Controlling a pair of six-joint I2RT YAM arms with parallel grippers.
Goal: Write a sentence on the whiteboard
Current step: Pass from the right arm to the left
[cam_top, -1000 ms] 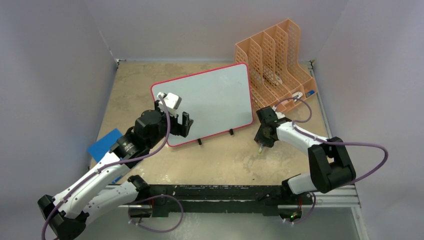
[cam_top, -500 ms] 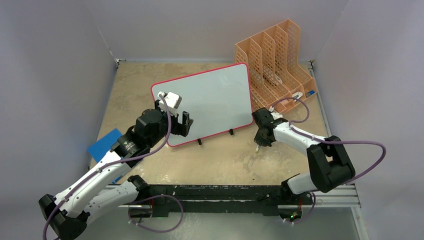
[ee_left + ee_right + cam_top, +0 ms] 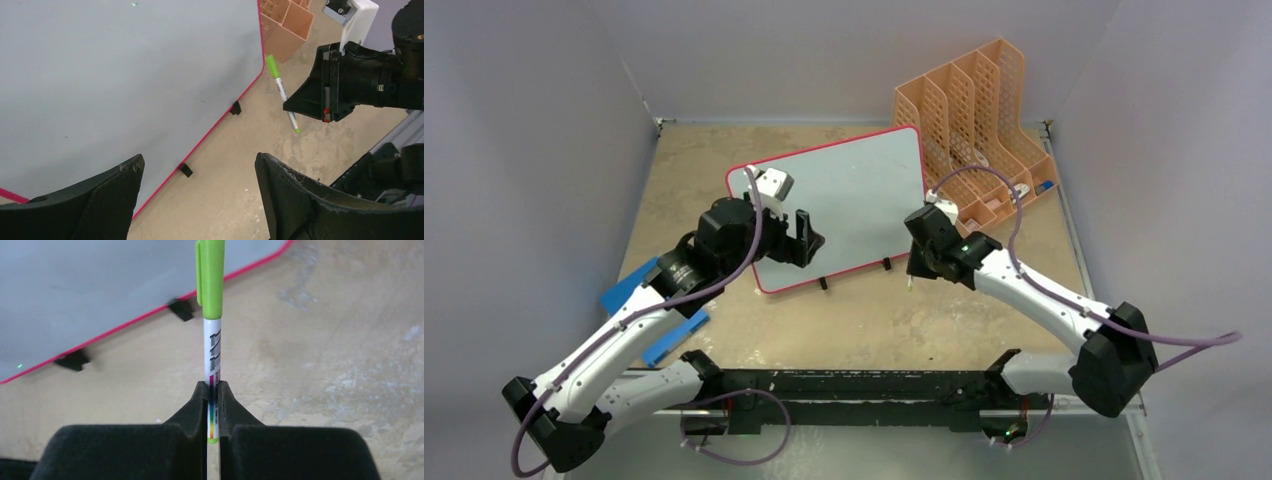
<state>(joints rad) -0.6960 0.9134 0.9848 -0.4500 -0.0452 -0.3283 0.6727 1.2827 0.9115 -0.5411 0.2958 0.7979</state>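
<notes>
Marker (image 3: 210, 300) in right tool (image 3: 213, 390) — arm (image 3: 1034, 295) outstretched beside whiteboard (image 3: 854, 200)

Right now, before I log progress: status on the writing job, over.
Left pincer open at the board near edge. Right pincer shut on green pen, looks capped. No words on board. Nothing between pen and board.

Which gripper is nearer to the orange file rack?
Right. The right gripper is off the rack's near-left corner; the left gripper is farther away, over the whiteboard's near-left part.
</notes>
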